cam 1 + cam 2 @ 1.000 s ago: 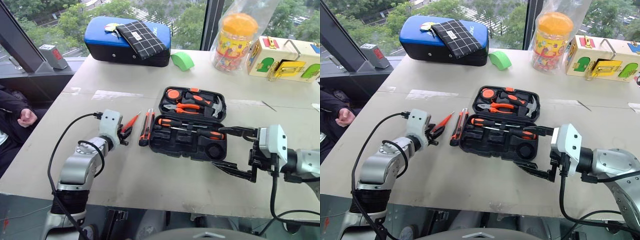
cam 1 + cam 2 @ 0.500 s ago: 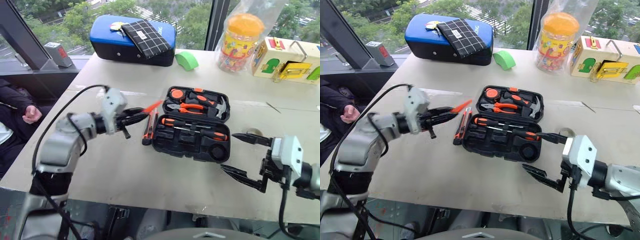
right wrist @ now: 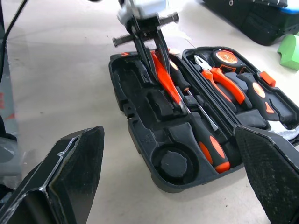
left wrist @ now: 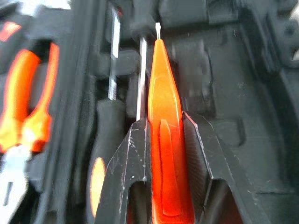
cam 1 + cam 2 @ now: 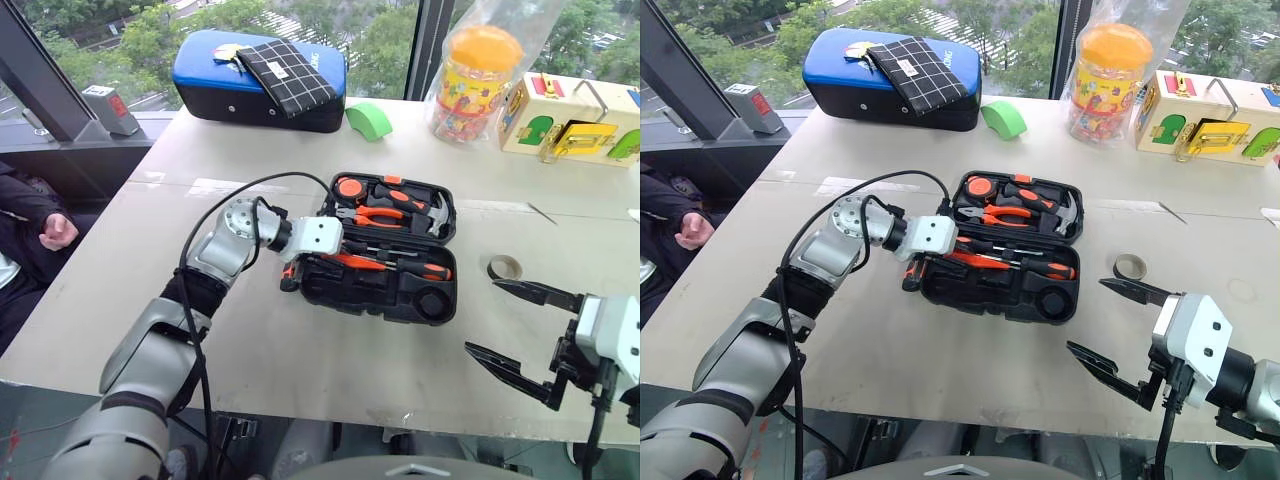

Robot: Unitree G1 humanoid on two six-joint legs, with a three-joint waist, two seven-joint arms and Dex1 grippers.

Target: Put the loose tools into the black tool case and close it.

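The black tool case (image 3: 187, 135) lay open on the pale table (image 3: 60, 70), its round recess sitting bare. Over it, the left gripper (image 3: 156, 58) pinched the slim all-orange screwdriver (image 3: 164, 78), tip angled down into the slots beside an orange-and-black screwdriver (image 3: 205, 140). Pliers (image 3: 223, 84) sat in the lid half. The right gripper's own black fingers (image 3: 70, 186) stood wide apart.

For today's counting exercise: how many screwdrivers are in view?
3. One orange-and-black screwdriver and a second orange-and-black screwdriver lie in the black tool case; the slim orange screwdriver is gripped in the left hand over the case. The hand may hide others.
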